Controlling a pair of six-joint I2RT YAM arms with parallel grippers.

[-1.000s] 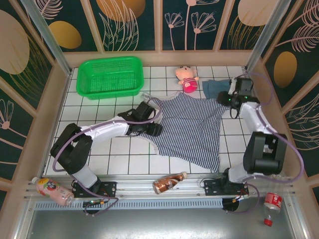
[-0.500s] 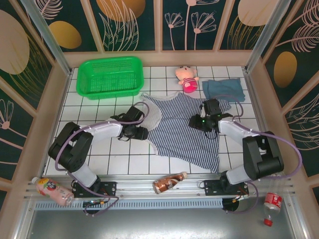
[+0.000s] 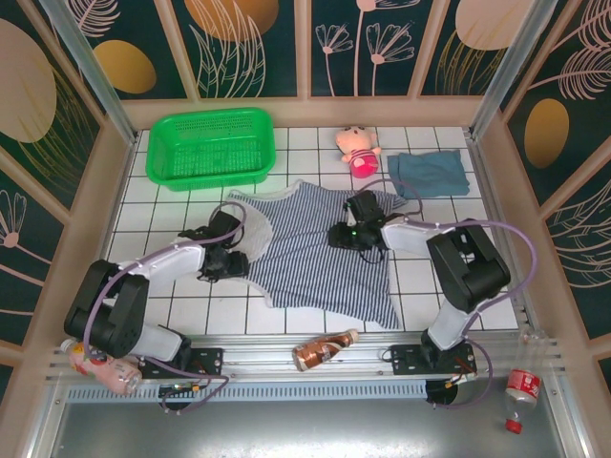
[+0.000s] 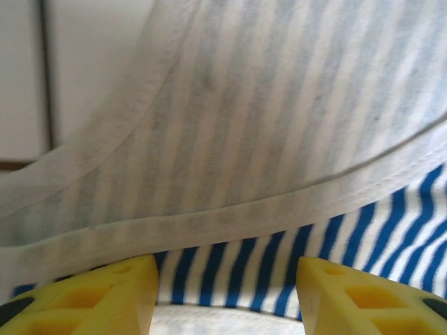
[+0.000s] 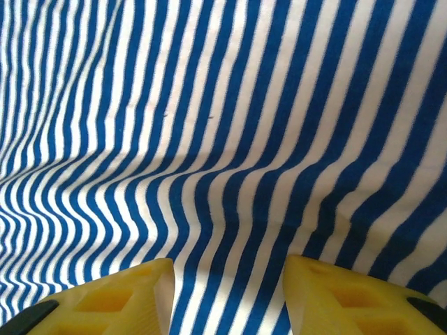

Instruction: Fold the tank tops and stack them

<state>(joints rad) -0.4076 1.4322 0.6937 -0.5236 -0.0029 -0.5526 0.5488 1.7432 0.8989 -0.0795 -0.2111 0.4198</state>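
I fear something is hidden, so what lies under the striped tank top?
The striped tank top lies on the white tiled table. The left gripper and right gripper sit on top of it. Anything beneath the cloth is covered and cannot be seen.

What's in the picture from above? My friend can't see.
A striped tank top lies spread on a white tiled table, with the left arm and right arm reaching onto it. Behind it sit a green basket, a pink doll and a blue top.
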